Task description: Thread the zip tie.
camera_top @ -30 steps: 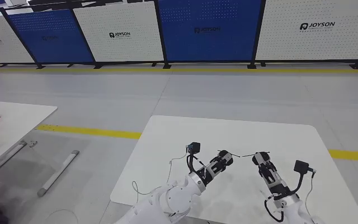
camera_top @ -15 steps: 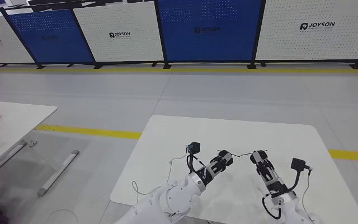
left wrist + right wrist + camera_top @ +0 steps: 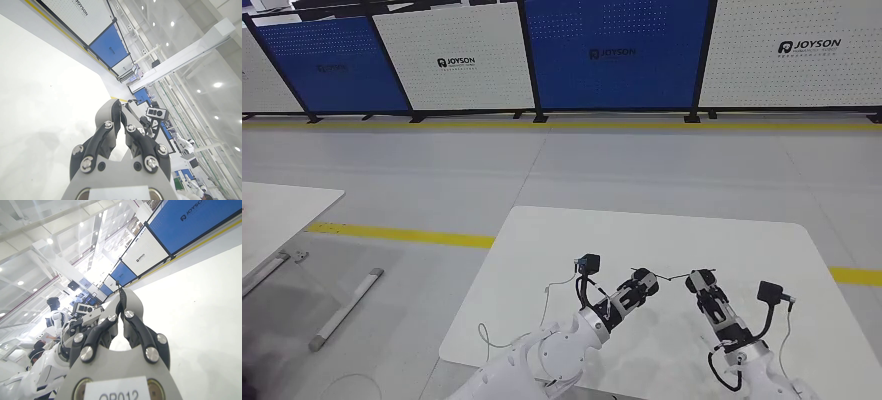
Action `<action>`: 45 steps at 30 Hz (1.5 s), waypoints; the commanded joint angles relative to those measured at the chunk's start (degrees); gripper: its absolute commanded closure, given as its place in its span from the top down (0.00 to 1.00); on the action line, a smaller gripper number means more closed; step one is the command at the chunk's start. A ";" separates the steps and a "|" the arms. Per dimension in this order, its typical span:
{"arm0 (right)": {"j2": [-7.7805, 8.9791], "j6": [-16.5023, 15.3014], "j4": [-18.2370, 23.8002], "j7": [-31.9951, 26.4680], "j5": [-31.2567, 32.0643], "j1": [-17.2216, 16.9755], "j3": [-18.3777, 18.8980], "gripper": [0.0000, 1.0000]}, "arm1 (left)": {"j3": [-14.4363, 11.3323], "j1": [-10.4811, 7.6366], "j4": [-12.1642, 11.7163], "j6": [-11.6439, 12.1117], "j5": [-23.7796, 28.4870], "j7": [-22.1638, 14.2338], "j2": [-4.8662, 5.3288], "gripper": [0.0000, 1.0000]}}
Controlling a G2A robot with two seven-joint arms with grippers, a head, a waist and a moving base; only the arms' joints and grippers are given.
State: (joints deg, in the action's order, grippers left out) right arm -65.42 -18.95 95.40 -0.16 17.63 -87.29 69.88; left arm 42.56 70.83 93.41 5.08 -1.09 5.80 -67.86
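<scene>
The zip tie point(image 3: 117, 284) is clamped between the pads of the right gripper point(image 3: 121, 292). Its black strap is pinched edge-on, and its small square head protrudes just past the fingertips. The remaining strap runs from those fingertips partway across a short gap to the head of a second zip tie in the left gripper point(image 3: 119, 108). In the top view the two ties appear as thin dark lines meeting between the two tools. The left gripper's fingers are pressed together at their tips and closed on the second tie. The strap itself cannot be made out between the pads in the left wrist view.

The two grippers are held tip to tip, near each other but apart, with the two ties meeting between them. Both are positioned above the white table point(image 3: 572, 250), toward its near half. Beyond the fingertips, past the table's far edge, a yellow floor line point(image 3: 402, 235) is seen. Farther off stands a row of blue and white perforated panels point(image 3: 617, 55).
</scene>
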 commanded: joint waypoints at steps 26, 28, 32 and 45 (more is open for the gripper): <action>-0.86 -0.53 -0.02 -2.43 -1.24 -0.72 0.68 0.00 | 0.00 0.00 0.00 0.00 0.00 0.00 0.00 0.00; -0.98 -0.53 -0.55 -2.94 -2.00 -0.47 0.43 0.00 | 0.00 0.00 0.00 0.00 0.00 0.00 0.00 0.00; -1.26 -0.14 -2.68 -4.94 -1.96 1.09 -0.71 0.00 | 0.00 0.00 0.00 0.00 0.00 0.00 0.00 0.00; -1.27 0.00 -2.82 -5.18 -1.70 1.26 -0.77 0.00 | 0.00 0.00 0.00 0.00 0.00 0.00 0.00 0.00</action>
State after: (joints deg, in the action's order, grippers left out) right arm -66.69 -18.95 92.58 -5.34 15.93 -86.03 69.11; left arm 42.56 70.83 93.41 5.08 -1.09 5.80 -67.86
